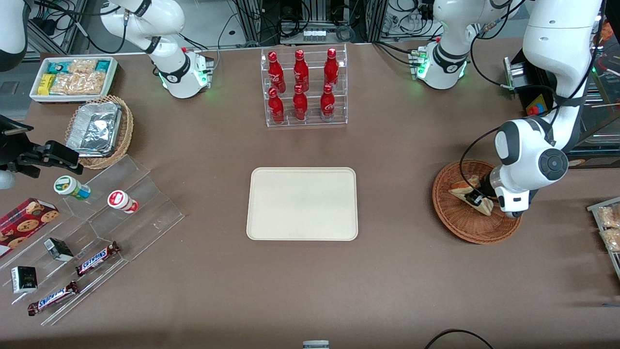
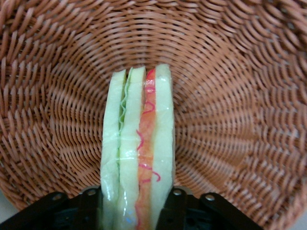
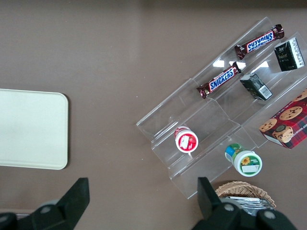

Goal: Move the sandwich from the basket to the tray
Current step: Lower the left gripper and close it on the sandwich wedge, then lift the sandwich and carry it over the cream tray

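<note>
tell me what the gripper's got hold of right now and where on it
The gripper is shut on the sandwich, a finger on each bread face near the middle, down in the basket.

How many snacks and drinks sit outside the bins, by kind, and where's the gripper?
Cola bottles: 6
Snickers bars: 2
Cookie box: 1
Sandwich: 1
Total: 10
Gripper in the basket, shut on the sandwich; tray bare.

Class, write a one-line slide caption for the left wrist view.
Gripper shut on the sandwich inside the wicker basket.
</note>
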`<action>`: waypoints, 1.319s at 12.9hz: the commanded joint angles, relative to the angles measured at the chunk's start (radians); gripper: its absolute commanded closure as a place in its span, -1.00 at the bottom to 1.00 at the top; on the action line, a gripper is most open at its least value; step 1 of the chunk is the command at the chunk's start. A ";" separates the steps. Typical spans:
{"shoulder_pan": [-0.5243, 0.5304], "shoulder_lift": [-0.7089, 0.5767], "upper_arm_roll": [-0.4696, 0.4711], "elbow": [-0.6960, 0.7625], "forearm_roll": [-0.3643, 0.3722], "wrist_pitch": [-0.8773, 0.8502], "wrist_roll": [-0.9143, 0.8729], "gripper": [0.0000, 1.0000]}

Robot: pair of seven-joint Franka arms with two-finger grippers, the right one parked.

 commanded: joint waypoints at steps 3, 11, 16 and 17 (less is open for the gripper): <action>-0.091 -0.023 -0.007 0.285 0.003 -0.358 -0.002 0.40; -0.411 0.208 -0.007 0.552 0.061 -0.356 0.172 0.52; -0.558 0.268 -0.007 0.608 0.055 -0.264 0.176 0.51; -0.595 0.285 -0.007 0.609 0.058 -0.240 0.176 0.49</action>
